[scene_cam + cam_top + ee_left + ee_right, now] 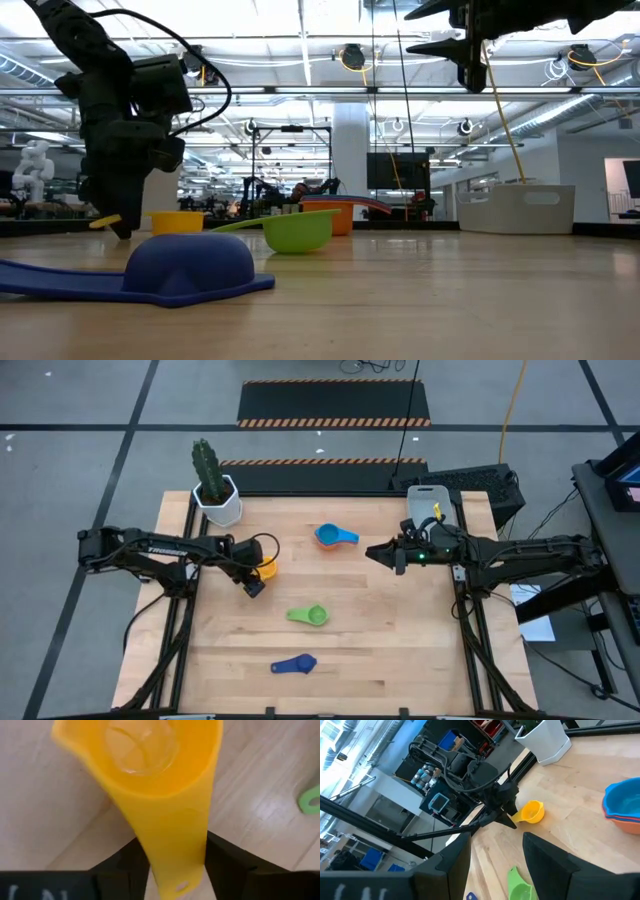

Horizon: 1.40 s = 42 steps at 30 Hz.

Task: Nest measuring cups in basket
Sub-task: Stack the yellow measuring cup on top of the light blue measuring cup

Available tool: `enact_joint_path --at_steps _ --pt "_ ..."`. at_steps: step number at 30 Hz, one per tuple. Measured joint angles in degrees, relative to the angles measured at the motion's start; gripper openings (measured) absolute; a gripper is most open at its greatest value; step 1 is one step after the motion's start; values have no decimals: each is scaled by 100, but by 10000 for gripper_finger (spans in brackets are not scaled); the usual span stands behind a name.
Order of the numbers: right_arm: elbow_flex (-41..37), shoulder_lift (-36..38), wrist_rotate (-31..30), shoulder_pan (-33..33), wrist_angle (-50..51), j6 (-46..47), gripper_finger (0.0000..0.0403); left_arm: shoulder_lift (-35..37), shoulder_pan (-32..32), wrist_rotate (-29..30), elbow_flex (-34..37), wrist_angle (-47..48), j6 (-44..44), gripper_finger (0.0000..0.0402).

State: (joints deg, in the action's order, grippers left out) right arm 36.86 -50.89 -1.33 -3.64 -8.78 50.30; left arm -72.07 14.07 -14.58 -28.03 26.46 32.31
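Left gripper (256, 582) closing on yellow cup (265, 568) handle, right gripper (375, 553) spread, basket (428, 506) contents unclear

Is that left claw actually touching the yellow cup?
Touching. The left wrist view shows the yellow cup's flat handle between the left gripper's two closing dark fingers; the right wrist view also shows that gripper at the cup's handle.

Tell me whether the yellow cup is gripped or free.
Not yet gripped: the left claw is still closing on the yellow cup by its handle.
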Motion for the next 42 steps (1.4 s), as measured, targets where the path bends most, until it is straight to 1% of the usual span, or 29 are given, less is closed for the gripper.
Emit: enact_joint_path --at_steps 6,12,14,15,20,24,27,30,32,33,35,38,40,42 --pt "0 0 8 0 2 -90 173 0 -2 -104 0 -34 18 123" --pt "0 0 14 0 2 -169 173 0 -94 -125 0 -342 278 50" --pt "0 0 82 -1 2 -202 173 0 -143 -195 0 -519 442 20" --pt "2 0 139 -4 2 -226 173 0 -163 -233 0 -622 523 13" --pt "2 -2 163 -15 0 -301 173 2 -292 -239 -1 -1401 1145 15" --pt "2 -2 162 -95 -85 23 173 2 -376 -183 -2 -2712 1810 8" --pt "2 -2 162 -178 -293 293 173 2 -450 345 -2 -4048 2301 11" --pt "74 -3 170 -263 -422 467 173 5 -507 1142 -13 -5401 2609 7" --pt "223 -5 310 -334 -417 479 173 7 -523 1654 -107 -5994 2678 6" --pt "325 -13 381 -374 -417 477 173 7 -527 1872 -200 -6140 2669 7" --pt "565 -99 463 -460 -451 458 173 8 -521 2127 -474 -6154 2490 9" --pt "916 -291 518 -600 -414 333 173 7 -519 2220 -966 -6096 1988 7" --pt "1138 -475 753 -737 -442 202 173 9 -510 2292 -1273 -6004 1673 6" --pt "1313 -692 1072 -892 -431 154 173 9 -505 2497 -1518 -5930 1464 8"
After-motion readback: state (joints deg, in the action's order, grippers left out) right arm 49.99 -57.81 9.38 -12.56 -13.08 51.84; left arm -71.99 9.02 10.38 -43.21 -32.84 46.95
